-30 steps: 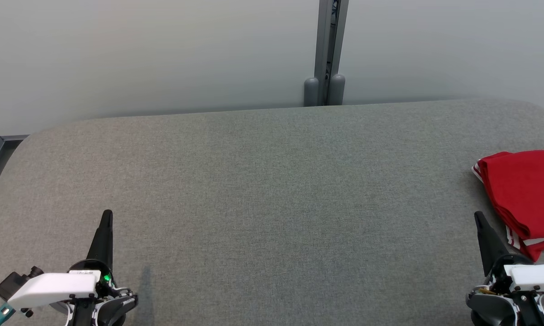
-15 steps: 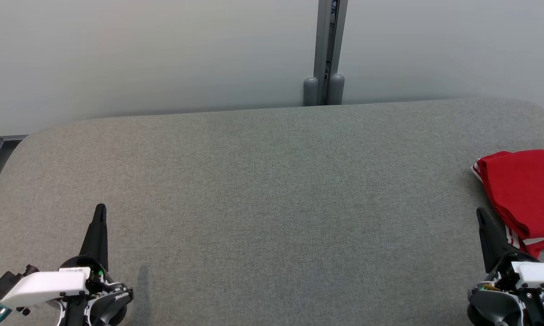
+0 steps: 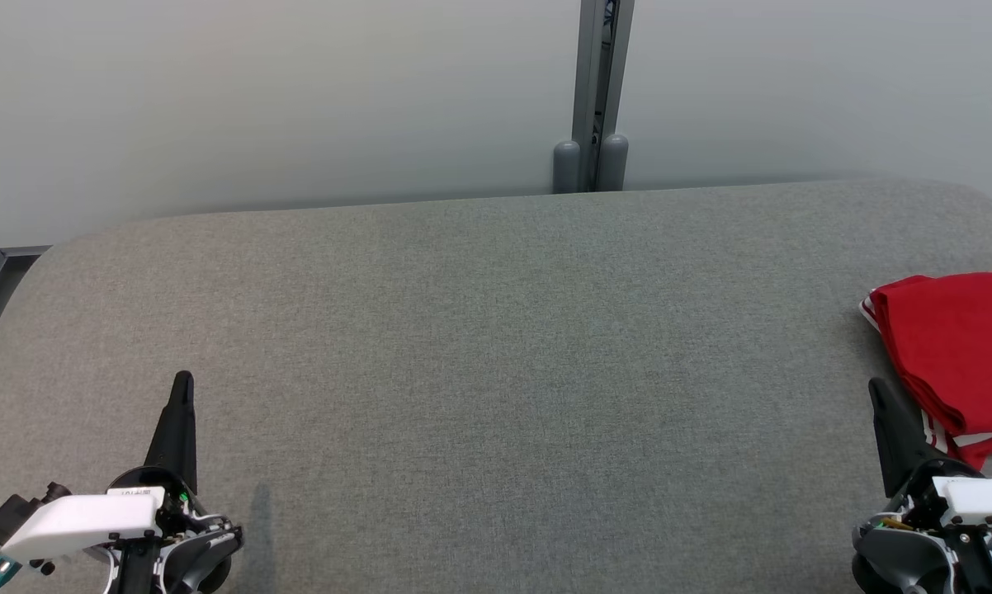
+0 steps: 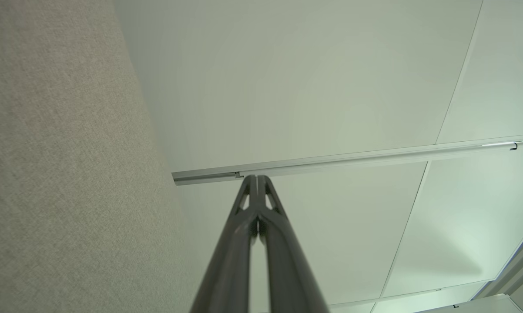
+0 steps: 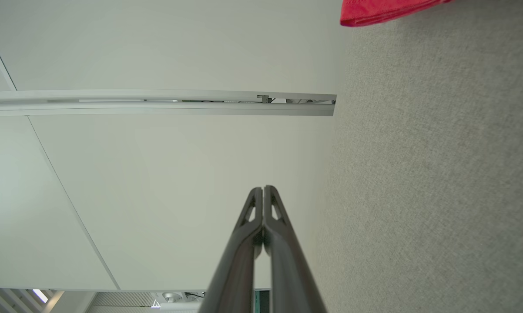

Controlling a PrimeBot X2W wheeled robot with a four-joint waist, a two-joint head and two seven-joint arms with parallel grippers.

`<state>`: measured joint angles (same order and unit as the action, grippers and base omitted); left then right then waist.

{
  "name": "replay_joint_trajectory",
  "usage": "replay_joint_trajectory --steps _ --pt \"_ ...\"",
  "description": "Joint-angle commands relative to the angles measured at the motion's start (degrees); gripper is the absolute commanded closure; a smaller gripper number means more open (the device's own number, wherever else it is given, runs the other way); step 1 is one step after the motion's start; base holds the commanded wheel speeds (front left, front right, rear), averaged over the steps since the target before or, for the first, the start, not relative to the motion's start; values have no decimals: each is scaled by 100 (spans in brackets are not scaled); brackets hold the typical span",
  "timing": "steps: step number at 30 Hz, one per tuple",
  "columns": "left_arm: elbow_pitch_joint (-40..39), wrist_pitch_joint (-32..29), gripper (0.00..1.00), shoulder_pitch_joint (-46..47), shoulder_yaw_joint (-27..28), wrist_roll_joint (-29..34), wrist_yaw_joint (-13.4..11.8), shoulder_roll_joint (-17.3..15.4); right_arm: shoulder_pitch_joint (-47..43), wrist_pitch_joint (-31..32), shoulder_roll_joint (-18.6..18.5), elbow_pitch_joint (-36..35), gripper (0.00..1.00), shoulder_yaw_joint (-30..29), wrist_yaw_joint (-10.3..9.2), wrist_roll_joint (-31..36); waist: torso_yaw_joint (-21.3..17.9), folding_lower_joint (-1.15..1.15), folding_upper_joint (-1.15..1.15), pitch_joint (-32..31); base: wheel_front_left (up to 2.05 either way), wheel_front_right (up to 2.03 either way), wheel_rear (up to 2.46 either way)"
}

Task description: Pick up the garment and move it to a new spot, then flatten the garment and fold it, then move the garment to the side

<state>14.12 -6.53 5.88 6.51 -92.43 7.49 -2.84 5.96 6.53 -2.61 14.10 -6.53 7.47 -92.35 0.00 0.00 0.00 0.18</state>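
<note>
At the lower left of the head view, the left jaws are pressing fully together and gripping nothing, their two dark fingers (image 3: 178,429) pointing up the view as one narrow spike. Along the left wrist view the same fingers (image 4: 233,261) are meeting at their tips with no gap between them. Over at the lower right, the right jaws are likewise sitting fully closed and holding nothing; their fingers (image 3: 894,433) are tilting slightly leftward, and in the right wrist view they (image 5: 283,261) are touching tip to tip.

Both pairs are sitting over the near part of the grey fabric-covered desk (image 3: 496,346), well apart from each other.

The garment (image 3: 958,346), red with white stripes at its edge, is lying folded on the desk at the far right, running off that side of the head view, near the right jaws but not gripped. A corner of it (image 5: 383,11) is showing at the top of the right wrist view, apart from the fingertips.

Behind the desk, pale wall panels (image 3: 257,99) are standing with a grey metal post (image 3: 599,82) between them.
</note>
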Motion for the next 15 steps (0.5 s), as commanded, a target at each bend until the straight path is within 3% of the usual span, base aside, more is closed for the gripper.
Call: replay_joint_trajectory --steps 1,15 --pt "-17 -10 100 67 24 -6 26 -15 49 17 -50 -18 100 -10 4 -13 0 0 0 0 0 0 0" --pt "-17 -14 100 67 27 -3 26 -13 49 16 -50 -18 100 -11 4 -14 0 0 0 0 0 0 0"
